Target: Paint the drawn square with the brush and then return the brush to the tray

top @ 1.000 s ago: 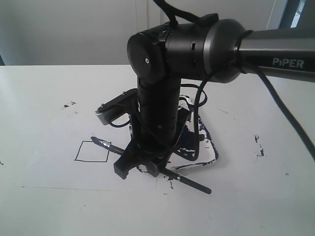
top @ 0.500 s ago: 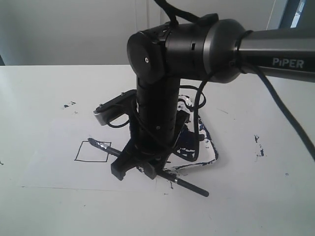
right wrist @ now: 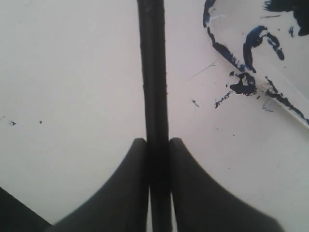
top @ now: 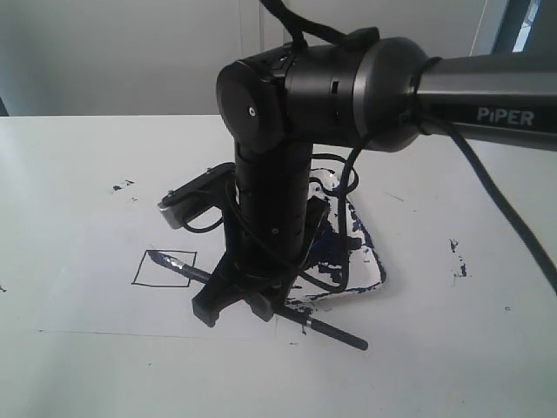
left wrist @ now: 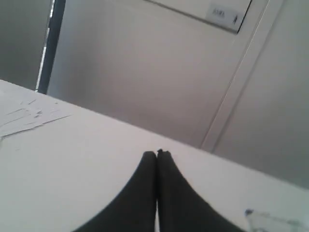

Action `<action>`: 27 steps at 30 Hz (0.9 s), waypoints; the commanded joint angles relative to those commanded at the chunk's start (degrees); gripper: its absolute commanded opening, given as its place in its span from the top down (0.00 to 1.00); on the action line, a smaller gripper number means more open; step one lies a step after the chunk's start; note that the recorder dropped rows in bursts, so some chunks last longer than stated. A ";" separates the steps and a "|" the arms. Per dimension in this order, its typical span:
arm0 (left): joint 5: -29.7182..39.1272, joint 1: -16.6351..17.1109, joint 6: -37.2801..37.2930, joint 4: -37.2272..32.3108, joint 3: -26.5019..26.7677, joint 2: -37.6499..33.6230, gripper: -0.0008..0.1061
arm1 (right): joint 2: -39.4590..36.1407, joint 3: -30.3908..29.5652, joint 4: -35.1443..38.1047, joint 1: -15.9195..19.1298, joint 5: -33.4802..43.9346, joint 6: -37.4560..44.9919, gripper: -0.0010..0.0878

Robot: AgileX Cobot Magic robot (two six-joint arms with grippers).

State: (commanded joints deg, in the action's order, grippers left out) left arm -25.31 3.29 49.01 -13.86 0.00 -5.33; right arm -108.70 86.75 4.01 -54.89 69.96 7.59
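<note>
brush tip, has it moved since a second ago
Yes: the brush tip has slid left along the drawn square's top edge, toward its top-left corner.

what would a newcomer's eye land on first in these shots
The big black right arm fills the middle of the exterior view, bent down over the white paper. Its right gripper is clamped on the brush, whose tip reaches the top edge of the drawn square, white inside. Behind the arm sits the tray, smeared with dark blue paint.
</note>
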 joint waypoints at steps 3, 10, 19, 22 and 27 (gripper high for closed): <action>4.70 0.00 8.09 -14.11 0.72 -0.82 0.99 | 0.00 0.00 0.00 0.00 0.00 0.00 0.99; 1.51 0.00 32.01 -48.31 6.73 -11.63 0.99 | 0.00 0.00 -2.12 0.02 0.00 0.09 0.99; -5.99 0.00 32.42 -60.32 17.06 -35.95 0.99 | 0.00 0.00 -2.13 0.02 0.00 -0.06 0.99; -9.47 0.00 32.18 -63.29 20.72 -43.96 0.99 | 0.00 0.00 -2.23 0.02 0.00 -0.05 0.99; -9.61 0.00 32.04 -66.98 24.78 -55.26 0.99 | 0.00 0.00 -2.23 0.02 0.00 -0.05 0.99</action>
State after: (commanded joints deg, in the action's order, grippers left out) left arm -34.92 3.29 81.06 -80.84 24.78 -60.58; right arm -108.70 86.75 1.78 -54.87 69.96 7.54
